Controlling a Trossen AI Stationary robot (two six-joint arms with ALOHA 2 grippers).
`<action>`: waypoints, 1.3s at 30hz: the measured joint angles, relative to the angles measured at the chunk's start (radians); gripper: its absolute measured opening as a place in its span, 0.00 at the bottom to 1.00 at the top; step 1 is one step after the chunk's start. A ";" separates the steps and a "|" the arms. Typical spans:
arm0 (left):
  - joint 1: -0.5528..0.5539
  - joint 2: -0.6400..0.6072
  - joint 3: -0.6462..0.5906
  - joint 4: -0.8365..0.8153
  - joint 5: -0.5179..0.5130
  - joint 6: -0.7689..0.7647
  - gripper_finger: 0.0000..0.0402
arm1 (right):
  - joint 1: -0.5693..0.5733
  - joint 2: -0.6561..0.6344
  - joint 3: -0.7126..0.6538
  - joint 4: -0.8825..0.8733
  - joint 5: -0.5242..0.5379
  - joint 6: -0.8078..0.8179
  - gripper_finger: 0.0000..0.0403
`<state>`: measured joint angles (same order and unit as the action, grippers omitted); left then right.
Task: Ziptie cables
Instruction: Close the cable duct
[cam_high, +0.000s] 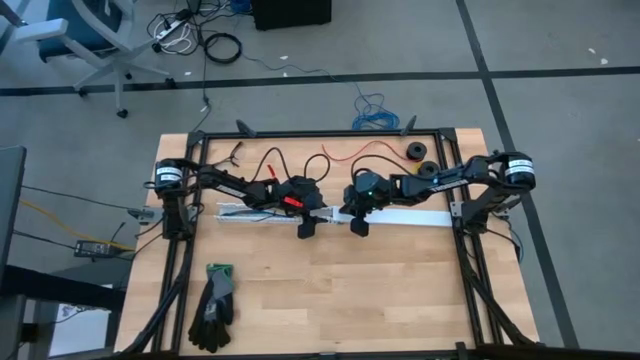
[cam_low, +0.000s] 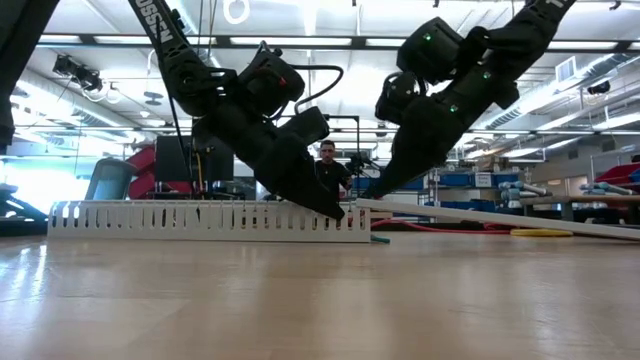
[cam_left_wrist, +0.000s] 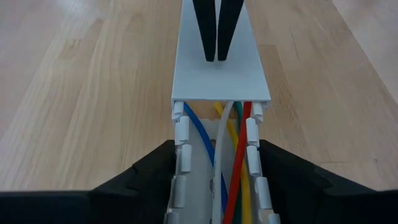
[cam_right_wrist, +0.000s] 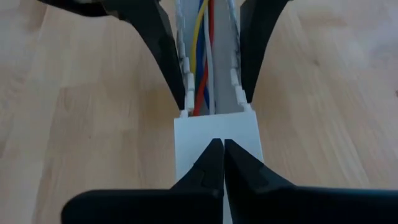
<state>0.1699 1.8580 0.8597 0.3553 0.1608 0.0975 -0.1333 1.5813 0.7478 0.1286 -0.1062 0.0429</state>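
Observation:
A white slotted channel (cam_high: 250, 213) lies across the table's middle, with the cables (cam_left_wrist: 227, 168) (blue, white, yellow, green, red) running inside its open part. A flat white cover (cam_left_wrist: 221, 74) rests on the channel's right end and runs on past it toward the table's right; in the low view the cover (cam_low: 500, 218) slants down to the right. My left gripper (cam_high: 307, 228) straddles the channel's open end. My right gripper (cam_high: 358, 228) is shut, with its tips on the cover just beyond. My left gripper has the channel between its two fingers, one on each slotted side wall (cam_left_wrist: 181, 149), next to the cover's end. The fingers (cam_right_wrist: 168, 56) slant down from the table's left and lie along the channel, which rests on the table. My right gripper presses its shut fingertips (cam_left_wrist: 217, 37) on the cover's top face (cam_right_wrist: 217, 127), close to the end by the open channel. It comes slanting down from the table's right, along the cover.
Black gloves (cam_high: 213, 305) lie near the front left. Two black rolls (cam_high: 420, 160) and a thin red wire (cam_high: 350, 155) lie at the back, and a blue coiled cable (cam_high: 372, 112) lies on the floor beyond. A person (cam_low: 328, 165) stands in the room behind.

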 joint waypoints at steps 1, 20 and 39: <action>0.000 0.000 0.000 0.000 0.000 0.000 0.56 | 0.000 0.006 0.002 0.001 0.000 0.000 0.01; 0.000 0.001 0.000 0.010 0.000 0.003 0.56 | -0.006 0.070 0.006 0.107 -0.040 0.001 0.00; 0.000 0.001 0.000 -0.002 0.000 0.006 0.57 | -0.007 0.077 0.005 0.215 -0.055 -0.019 0.00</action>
<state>0.1699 1.8587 0.8600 0.3538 0.1608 0.1036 -0.1402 1.6581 0.7528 0.3435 -0.1612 0.0242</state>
